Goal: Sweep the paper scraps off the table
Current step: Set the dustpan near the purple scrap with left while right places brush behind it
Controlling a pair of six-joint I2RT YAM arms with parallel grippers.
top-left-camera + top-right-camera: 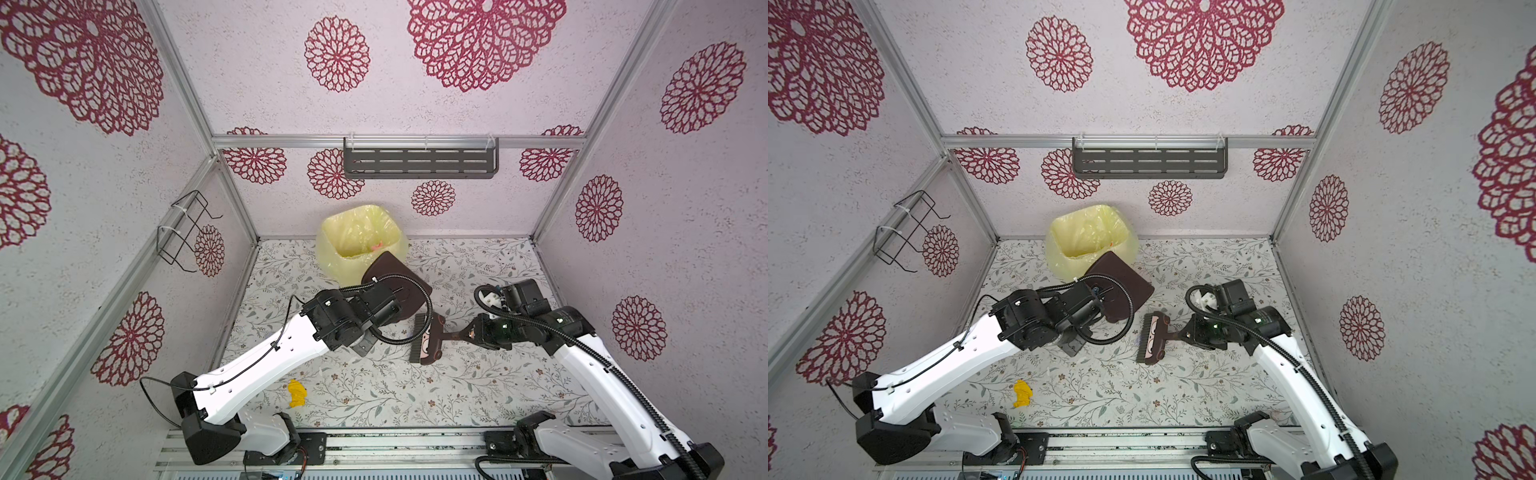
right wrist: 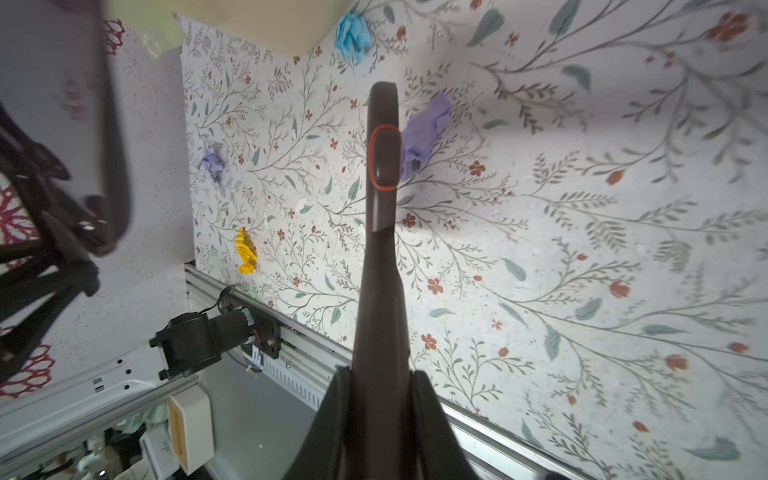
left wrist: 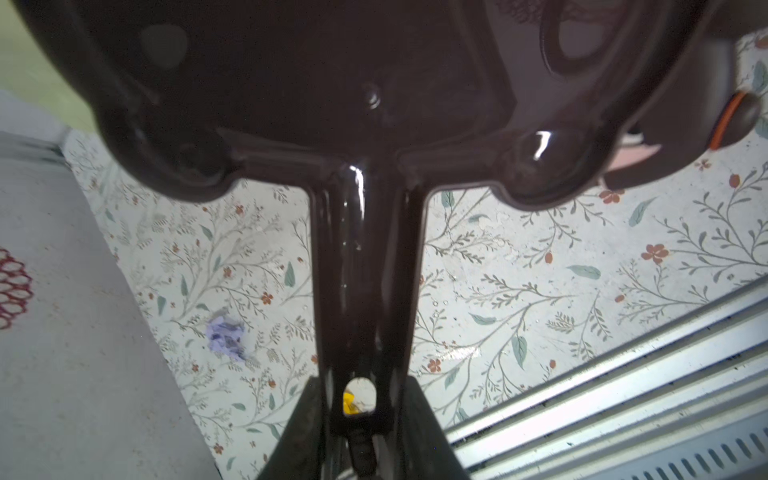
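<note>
Nearest, at about 7 o'clock of the table (image 1: 478,386), close to the front rail: one yellow wad (image 1: 297,394) of the paper scraps, lying free, well apart from both tools, visible in both top views.

Further in, near the middle of the table and slightly toward 3 o'clock: right gripper (image 1: 467,333), fingers clenched on the thin handle of the brush (image 1: 428,340). Brush head at the 9 o'clock end of the handle, bristles facing 9 o'clock as well. Contact of bristles with the table: not possible to tell. In the right wrist view, a large lilac wad (image 2: 424,133) just beside the brush head, a small lilac wad (image 2: 214,164) nearer to the left wall, and a light blue wad (image 2: 353,35) further out, all three lying on the table.

A little beyond, toward 10 o'clock from the brush: left gripper (image 3: 363,415), fingers pressed tight around the handle of the dark brown dustpan (image 1: 384,264). Dustpan raised off the table and tilted, far end overlapping the rim of the bin (image 1: 332,226) at about 5 o'clock of the bin.

Farthest, at about 11 o'clock of the table, against the back wall: the bin itself, lined with a pale yellow bag, a pink scrap (image 1: 376,246) visible inside.
</note>
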